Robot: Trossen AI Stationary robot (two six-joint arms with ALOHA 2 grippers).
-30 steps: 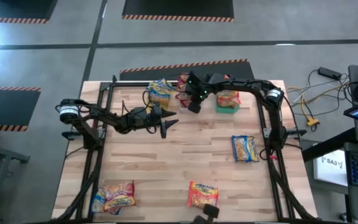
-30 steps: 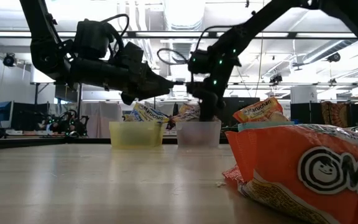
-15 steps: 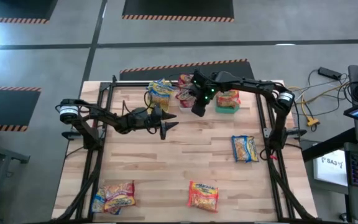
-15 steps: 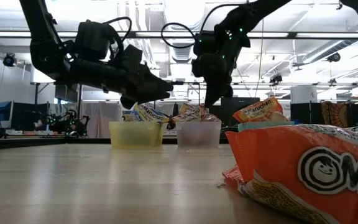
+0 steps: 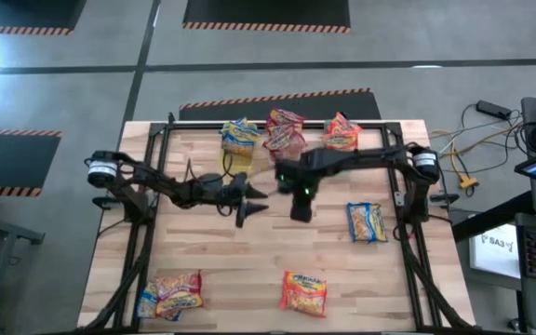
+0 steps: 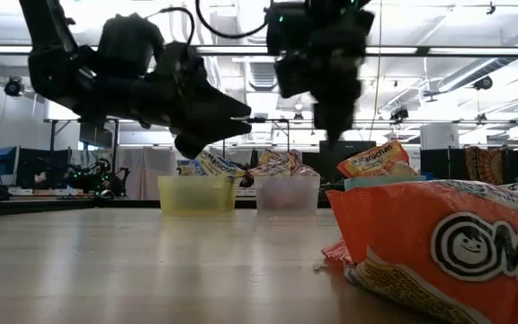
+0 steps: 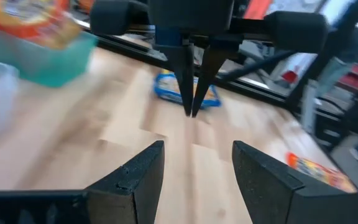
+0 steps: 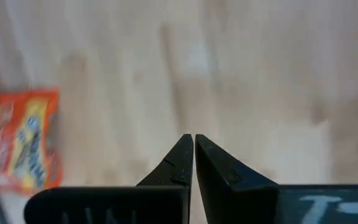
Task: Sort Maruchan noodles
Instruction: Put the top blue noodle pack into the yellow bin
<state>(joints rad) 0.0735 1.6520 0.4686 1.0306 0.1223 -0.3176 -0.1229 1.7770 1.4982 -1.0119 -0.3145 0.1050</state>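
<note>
Maruchan noodles packets stand in three bins at the far edge: a blue-and-yellow one in the yellow bin (image 5: 240,137), a red one in the clear bin (image 5: 284,130), an orange one in the green bin (image 5: 341,136). Loose on the table lie a blue-and-yellow packet (image 5: 368,221), an orange packet (image 5: 303,291) and a small pile (image 5: 168,293) at the near left. My left gripper (image 5: 252,198) hovers open left of the table's middle, nothing between its fingers (image 7: 143,177). My right gripper (image 5: 301,210) hangs shut over the middle, pointing down, holding nothing (image 8: 192,142).
The black arm frames run along the table's left and right sides (image 5: 408,233). In the low view the orange packet (image 6: 439,252) fills the near right. Bare wood lies across the table's middle.
My right gripper has come away from above the clear bin, swinging toward the table's middle and near edge and rising a little, still shut with nothing in it. My left gripper has swung slightly toward the near edge, staying open.
</note>
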